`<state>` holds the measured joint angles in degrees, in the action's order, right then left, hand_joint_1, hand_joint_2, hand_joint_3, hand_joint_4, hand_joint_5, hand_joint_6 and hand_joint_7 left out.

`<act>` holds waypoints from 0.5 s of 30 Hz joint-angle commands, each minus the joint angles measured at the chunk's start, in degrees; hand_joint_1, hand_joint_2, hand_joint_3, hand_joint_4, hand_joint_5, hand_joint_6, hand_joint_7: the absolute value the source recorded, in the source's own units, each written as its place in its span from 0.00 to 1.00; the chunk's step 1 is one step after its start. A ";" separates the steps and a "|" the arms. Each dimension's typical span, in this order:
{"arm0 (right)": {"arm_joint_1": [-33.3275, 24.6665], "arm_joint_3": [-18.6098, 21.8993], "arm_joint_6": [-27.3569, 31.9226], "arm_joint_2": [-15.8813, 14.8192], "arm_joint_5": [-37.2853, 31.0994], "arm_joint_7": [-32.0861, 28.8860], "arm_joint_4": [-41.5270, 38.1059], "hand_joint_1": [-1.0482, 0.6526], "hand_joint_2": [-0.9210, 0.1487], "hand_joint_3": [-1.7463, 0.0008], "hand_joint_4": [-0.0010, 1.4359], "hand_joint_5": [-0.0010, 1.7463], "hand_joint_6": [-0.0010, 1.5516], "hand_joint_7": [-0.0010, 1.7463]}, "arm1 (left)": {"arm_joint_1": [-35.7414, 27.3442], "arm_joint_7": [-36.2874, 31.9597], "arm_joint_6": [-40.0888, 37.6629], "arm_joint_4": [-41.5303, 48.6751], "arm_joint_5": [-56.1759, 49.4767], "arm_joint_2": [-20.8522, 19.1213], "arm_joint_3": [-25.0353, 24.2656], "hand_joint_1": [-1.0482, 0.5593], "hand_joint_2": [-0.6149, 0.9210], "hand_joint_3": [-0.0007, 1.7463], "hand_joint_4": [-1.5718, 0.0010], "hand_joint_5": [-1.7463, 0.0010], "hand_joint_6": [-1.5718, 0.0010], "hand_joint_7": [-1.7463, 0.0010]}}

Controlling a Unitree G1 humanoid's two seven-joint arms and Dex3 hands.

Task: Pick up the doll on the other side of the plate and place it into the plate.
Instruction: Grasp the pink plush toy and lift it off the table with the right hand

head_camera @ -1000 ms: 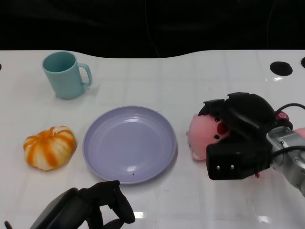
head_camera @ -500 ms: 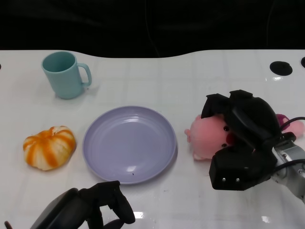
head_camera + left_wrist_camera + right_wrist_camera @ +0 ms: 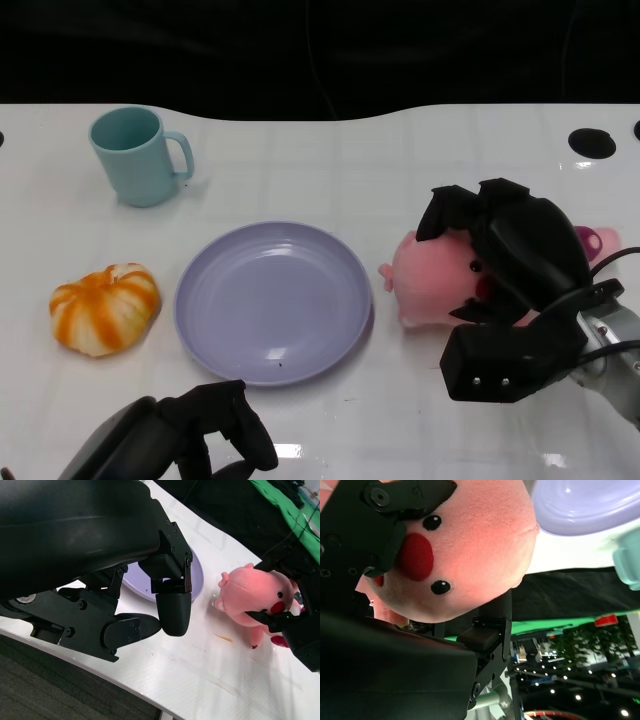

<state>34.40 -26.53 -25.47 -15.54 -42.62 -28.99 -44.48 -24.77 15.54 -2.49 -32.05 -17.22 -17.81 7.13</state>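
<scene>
The pink pig doll point(image 3: 430, 285) sits just right of the lilac plate point(image 3: 275, 300), snout away from its rim. My right hand point(image 3: 515, 260) grips the doll from the right, fingers wrapped over its head. The right wrist view shows the doll point(image 3: 470, 555) filling the frame, with a black finger point(image 3: 380, 520) across its face and the plate point(image 3: 590, 505) beyond. The frames do not show whether the doll is off the table. My left hand point(image 3: 190, 440) rests at the near edge, fingers curled in on nothing. Its wrist view shows the left hand point(image 3: 150, 595), the plate point(image 3: 197, 575) and the doll point(image 3: 252, 597).
A teal mug point(image 3: 135, 155) stands at the back left. An orange and white pumpkin point(image 3: 105, 308) lies left of the plate. A black round hole point(image 3: 590, 143) marks the table's far right. Bare white table lies between the plate and the mug.
My right hand has settled its fingers further over the doll, and the doll has shifted slightly left toward the plate. The left hand has stayed put.
</scene>
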 commanded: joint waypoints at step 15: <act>7.12 2.23 -2.37 7.48 3.49 3.49 4.89 0.48 0.65 0.16 0.70 1.00 0.48 1.00 | -1.25 -0.64 -2.12 -2.21 -3.73 1.07 2.74 0.48 0.95 0.34 0.57 0.00 0.58 0.29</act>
<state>39.69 -24.21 -27.13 -8.26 -39.27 -25.66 -40.07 -25.85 15.51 -4.04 -33.32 -20.55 -16.69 9.73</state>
